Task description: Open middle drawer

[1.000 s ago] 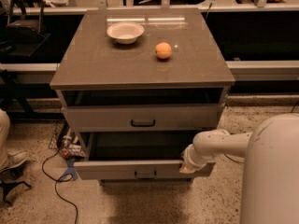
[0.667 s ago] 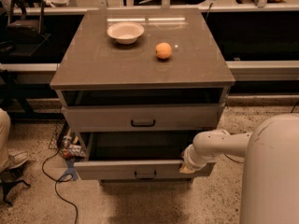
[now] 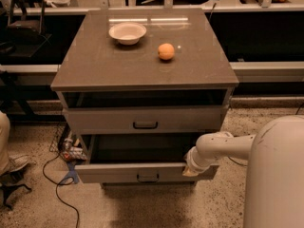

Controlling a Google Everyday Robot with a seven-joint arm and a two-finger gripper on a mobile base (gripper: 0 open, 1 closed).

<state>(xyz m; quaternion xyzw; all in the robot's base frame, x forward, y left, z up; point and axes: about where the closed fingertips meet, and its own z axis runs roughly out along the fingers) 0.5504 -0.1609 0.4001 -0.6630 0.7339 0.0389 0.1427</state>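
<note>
The grey-brown cabinet (image 3: 142,65) stands in the middle of the camera view. The middle drawer (image 3: 109,173) is pulled out toward me, its dark interior (image 3: 137,148) showing, with a small black handle (image 3: 147,178) on its front. The top drawer (image 3: 104,120) above it, with its own black handle (image 3: 145,125), sits slightly out, with a dark gap under the cabinet top. The lowest drawer is hidden under the middle one. My gripper (image 3: 191,169), on the white arm (image 3: 223,146), is at the right end of the middle drawer's front edge, touching it.
A white bowl (image 3: 127,32) and an orange (image 3: 166,51) sit on the cabinet top. My white body (image 3: 278,175) fills the lower right. Cables (image 3: 57,179) and clutter (image 3: 71,148) lie on the floor to the left, near a person's shoe (image 3: 13,164). A dark counter (image 3: 266,32) runs behind.
</note>
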